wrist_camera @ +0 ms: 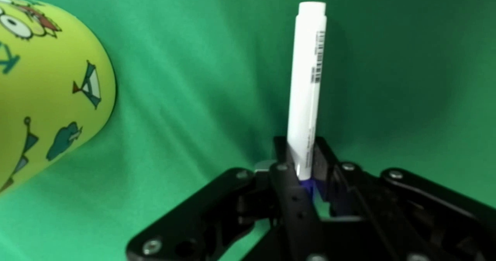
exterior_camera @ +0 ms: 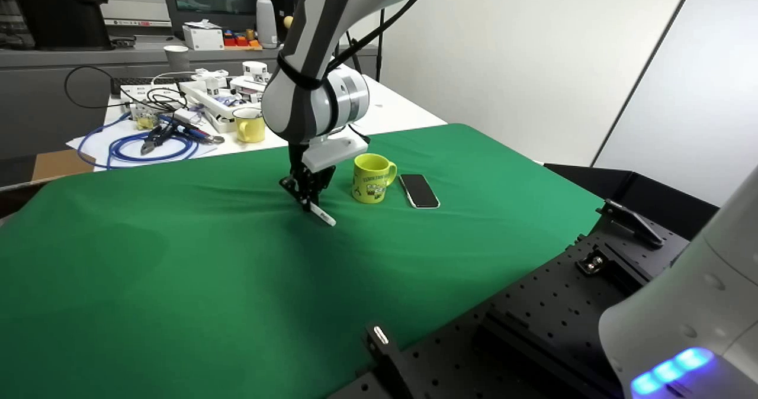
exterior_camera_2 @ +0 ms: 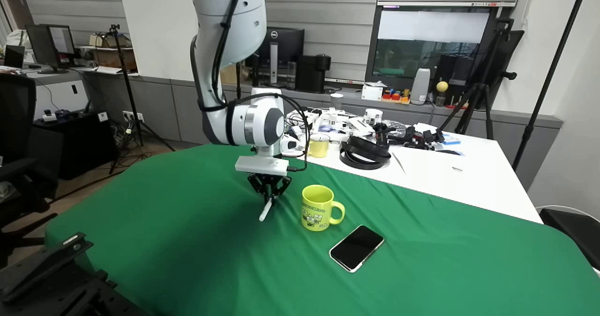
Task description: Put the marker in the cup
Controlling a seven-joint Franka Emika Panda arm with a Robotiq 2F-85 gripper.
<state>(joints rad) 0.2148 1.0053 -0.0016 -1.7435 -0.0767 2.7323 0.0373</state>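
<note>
The marker is a short white pen with a barcode and a blue-purple end. It shows in both exterior views (exterior_camera: 323,214) (exterior_camera_2: 265,211) and in the wrist view (wrist_camera: 307,79). My gripper (exterior_camera: 307,202) (exterior_camera_2: 269,196) (wrist_camera: 300,148) is shut on the marker near its blue end, and the white length sticks out past the fingertips. I cannot tell whether the marker touches the cloth. The yellow-green cup (exterior_camera: 370,180) (exterior_camera_2: 315,213) stands upright beside the gripper, its handle turned away. In the wrist view the cup's wall (wrist_camera: 50,86) fills the left edge; its opening is out of view there.
A black phone (exterior_camera: 419,191) (exterior_camera_2: 357,248) lies on the green cloth (exterior_camera: 195,280) beyond the cup's handle side. A white table behind holds a pale yellow mug (exterior_camera: 249,125) (exterior_camera_2: 318,145), cables and tools. A black coiled strap (exterior_camera_2: 364,153) lies there too.
</note>
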